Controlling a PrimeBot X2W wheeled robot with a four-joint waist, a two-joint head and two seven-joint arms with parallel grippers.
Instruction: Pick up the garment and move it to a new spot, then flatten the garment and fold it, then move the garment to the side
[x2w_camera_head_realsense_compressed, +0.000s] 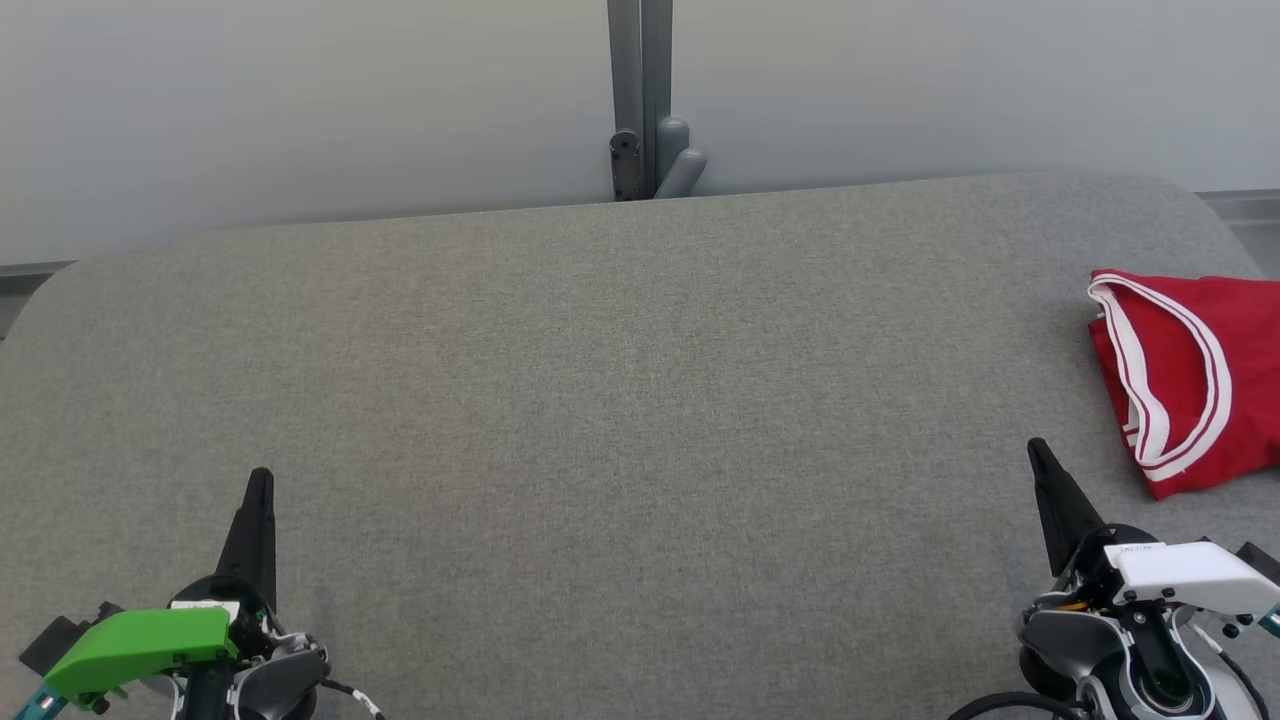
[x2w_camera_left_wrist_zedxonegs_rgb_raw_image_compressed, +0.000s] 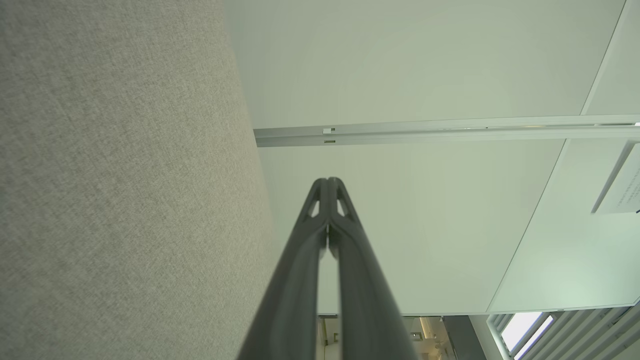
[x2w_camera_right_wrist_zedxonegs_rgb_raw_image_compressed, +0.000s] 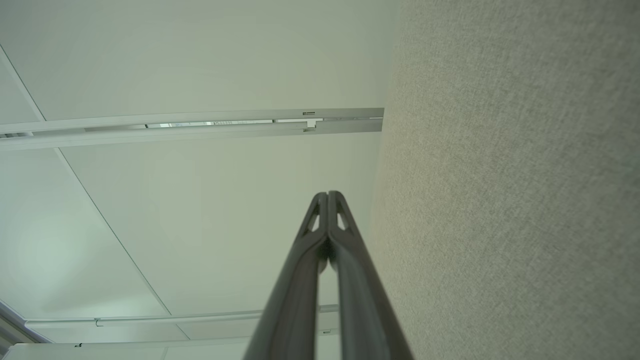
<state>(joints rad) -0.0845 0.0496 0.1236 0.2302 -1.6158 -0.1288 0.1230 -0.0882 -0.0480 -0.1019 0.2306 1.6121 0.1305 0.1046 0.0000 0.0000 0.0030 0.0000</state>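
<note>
Near the front left corner of the table (x2w_camera_head_realsense_compressed: 620, 400): left gripper (x2w_camera_head_realsense_compressed: 260, 480), closed, both long dark fingers pressed together into one tapering spike, gripping nothing. Carries an angular, glossy green plastic cover (x2w_camera_head_realsense_compressed: 140, 640) at the wrist, with a small white label beside it, too small to read. Near the front right corner: right gripper (x2w_camera_head_realsense_compressed: 1036, 450), likewise closed on nothing, fingers meeting in a sharp matte-black point. Wears a white plastic cover (x2w_camera_head_realsense_compressed: 1190, 572) of a similar angular shape, with a faint marking, unreadable. Up close in both wrist views: smooth dark fingers with small triangular cut-outs near the tips, tips touching.

Across the table top: grey woven fabric, finely flecked, flat and even, with rounded far corners.

At the right edge, beyond the right gripper and apart from it: garment (x2w_camera_head_realsense_compressed: 1190, 385), red soft cloth, lying in a folded bundle, trimmed with a broad white band edged in thin dark-red stripes that curves in a loop. Runs off the right side of the head view.

Behind the far edge: pale grey wall panels (x2w_camera_head_realsense_compressed: 300, 100), plain and matte, split by an upright grey metal post (x2w_camera_head_realsense_compressed: 640, 90) with a rounded bracket at its foot. In the left wrist view: a slim pale metal rail (x2w_camera_left_wrist_zedxonegs_rgb_raw_image_compressed: 450, 129) across a panel, and a white sheet (x2w_camera_left_wrist_zedxonegs_rgb_raw_image_compressed: 622, 185) with printed lines, too blurred to read.
</note>
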